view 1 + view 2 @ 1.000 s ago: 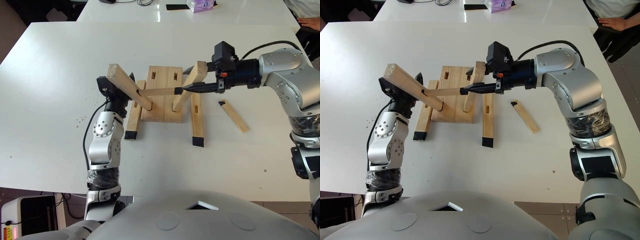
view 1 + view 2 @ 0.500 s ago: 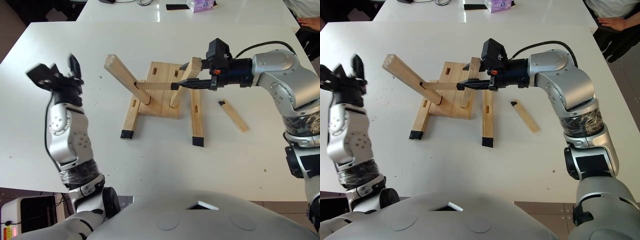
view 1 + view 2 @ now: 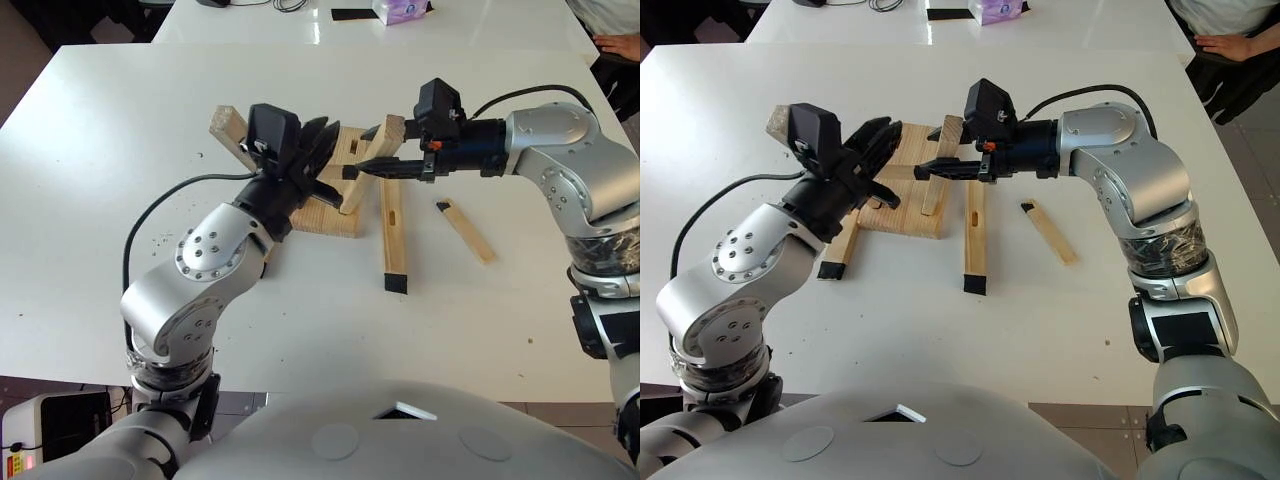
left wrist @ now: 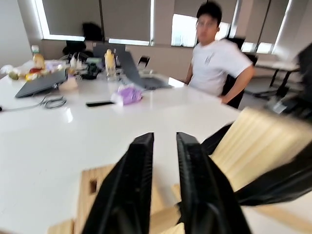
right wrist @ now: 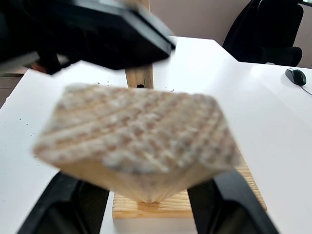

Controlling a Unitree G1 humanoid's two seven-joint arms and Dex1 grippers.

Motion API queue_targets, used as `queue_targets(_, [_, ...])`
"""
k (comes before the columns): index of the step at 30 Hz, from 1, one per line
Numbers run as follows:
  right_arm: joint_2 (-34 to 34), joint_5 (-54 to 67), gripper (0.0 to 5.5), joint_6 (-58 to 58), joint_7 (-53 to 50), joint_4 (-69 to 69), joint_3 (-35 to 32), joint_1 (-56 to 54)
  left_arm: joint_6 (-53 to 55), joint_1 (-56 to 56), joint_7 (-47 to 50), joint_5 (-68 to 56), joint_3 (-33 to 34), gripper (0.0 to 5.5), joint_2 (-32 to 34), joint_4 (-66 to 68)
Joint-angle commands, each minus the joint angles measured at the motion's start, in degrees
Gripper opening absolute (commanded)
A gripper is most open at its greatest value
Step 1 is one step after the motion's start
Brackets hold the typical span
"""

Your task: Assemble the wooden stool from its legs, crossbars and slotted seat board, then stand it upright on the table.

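The slotted seat board [image 3: 322,218] lies flat mid-table. Over it the leg-and-crossbar frame [image 3: 357,197] is held tilted, with the right gripper [image 3: 355,169] clamped on its right-hand leg. The left gripper [image 4: 164,139], fingers apart and empty, sits above the board near the frame's left-hand leg [image 3: 228,124]. It is closing clear of that leg, and the leg ends are already in the slots.

Left tool [image 3: 318,160] and arm cover most of crossbar [image 3: 908,172], its joint with tilted leg [image 3: 228,124], corner of seat board [image 3: 335,215]. Right wrist view: wood end [image 5: 134,134] blurred (very close to lens); right tool [image 3: 360,170] fingers [image 5: 68,204] cut by edge. Left wrist view: wooden piece [image 4: 256,144] blurred
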Motion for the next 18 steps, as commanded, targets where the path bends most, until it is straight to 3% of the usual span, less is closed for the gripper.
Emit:
queue_targets(1, [-0.81,-3.02,2.04,1.98,-0.91,1.82,1.79,2.39,-1.38,2.05,-0.77,4.44,-2.5,0.02,0.08,1.78])
queue_targets(5, [-0.89,-3.29,2.04,1.63,-0.61,2.24,2.0,2.05,-4.08,6.77,-2.94,9.04,-7.0,0.0,0.84,5.03])
queue_targets(9, [-0.76,-3.37,2.04,1.39,-0.35,2.66,2.28,1.56,0.0,10.78,-3.2,10.99,-9.43,0.0,0.47,11.51])
queue_targets(18, [-0.7,-3.44,2.04,0.97,0.03,3.48,2.28,0.56,-10.39,3.59,-5.59,9.95,-2.29,0.0,-6.71,5.93])
